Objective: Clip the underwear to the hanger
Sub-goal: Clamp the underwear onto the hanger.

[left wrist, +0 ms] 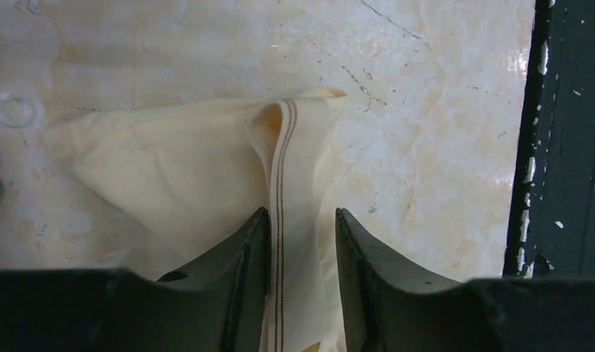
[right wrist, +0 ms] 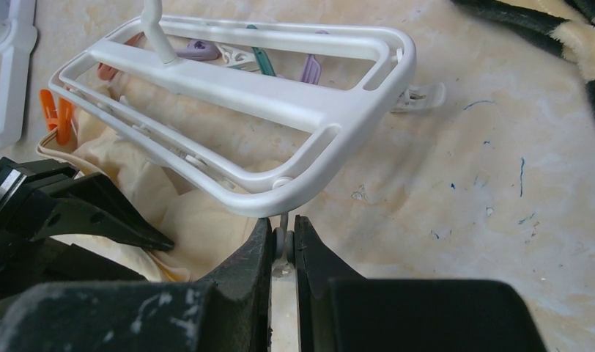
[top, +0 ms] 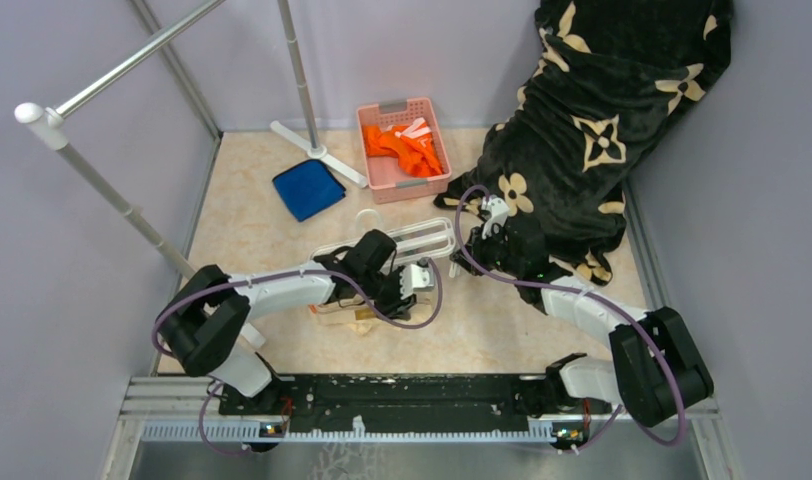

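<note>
On the left, my left gripper (left wrist: 302, 216) points down at the underwear (left wrist: 170, 169). Its fingers stand part way apart, with the striped waistband between them. I cannot tell if they squeeze it. The underwear lies bunched up on the table (left wrist: 426, 110), partly under the hanger (right wrist: 265, 95). The hanger is in the middle of the table. On the right, my right gripper (right wrist: 283, 220) is pressed tight on a white clip (right wrist: 283, 290) that hangs from the hanger's edge.
</note>
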Action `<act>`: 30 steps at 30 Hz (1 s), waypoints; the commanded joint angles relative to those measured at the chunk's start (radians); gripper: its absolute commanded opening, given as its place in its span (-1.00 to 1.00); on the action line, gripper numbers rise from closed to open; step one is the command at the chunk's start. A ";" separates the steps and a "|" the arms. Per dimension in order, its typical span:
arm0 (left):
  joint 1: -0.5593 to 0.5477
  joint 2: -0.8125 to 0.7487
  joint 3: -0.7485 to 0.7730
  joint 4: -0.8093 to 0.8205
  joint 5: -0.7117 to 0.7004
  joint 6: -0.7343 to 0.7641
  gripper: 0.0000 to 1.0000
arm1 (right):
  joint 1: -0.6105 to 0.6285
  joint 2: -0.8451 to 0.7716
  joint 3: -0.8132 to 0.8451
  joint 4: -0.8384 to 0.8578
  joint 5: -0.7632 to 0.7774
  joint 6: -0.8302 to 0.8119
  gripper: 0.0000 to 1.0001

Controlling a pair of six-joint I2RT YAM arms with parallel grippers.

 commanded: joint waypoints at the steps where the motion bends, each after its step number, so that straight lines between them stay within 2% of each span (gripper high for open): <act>1: 0.003 -0.038 -0.031 0.052 0.000 -0.041 -0.20 | -0.004 0.002 0.028 0.057 -0.022 0.009 -0.84; 4: 0.002 -0.045 -0.025 0.068 -0.019 -0.050 -0.50 | -0.004 -0.001 0.026 0.062 -0.035 0.016 -0.84; 12: 0.002 -0.088 -0.027 0.146 -0.039 -0.122 -1.00 | 0.004 -0.027 -0.009 0.130 -0.127 0.108 -0.84; 21: -0.008 -0.102 -0.027 0.189 -0.033 -0.189 -1.00 | 0.031 -0.050 -0.085 0.301 -0.223 0.233 -0.84; 30: -0.028 -0.062 -0.005 0.145 -0.033 -0.185 -1.00 | 0.078 -0.052 -0.106 0.395 -0.204 0.301 -0.84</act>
